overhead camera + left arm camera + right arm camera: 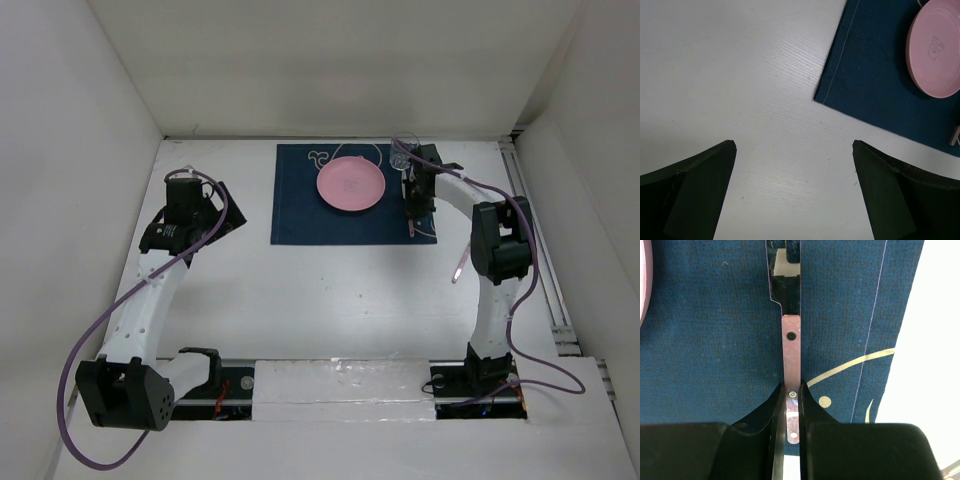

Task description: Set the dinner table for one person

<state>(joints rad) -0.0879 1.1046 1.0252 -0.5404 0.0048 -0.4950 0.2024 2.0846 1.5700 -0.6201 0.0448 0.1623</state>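
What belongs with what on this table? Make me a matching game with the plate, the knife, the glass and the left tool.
1. plate
2. knife
3. glass
4. left tool

A. wide open above the bare dinner table
B. pink, lying on the placemat
C. pinched in the right tool
D. by the placemat's far right corner

Pairs: 1-B, 2-C, 3-D, 4-A.

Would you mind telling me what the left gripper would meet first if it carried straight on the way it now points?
Most likely the bare dinner table: the open left gripper points down at it, with the navy placemat off to its right. Depth is unclear.
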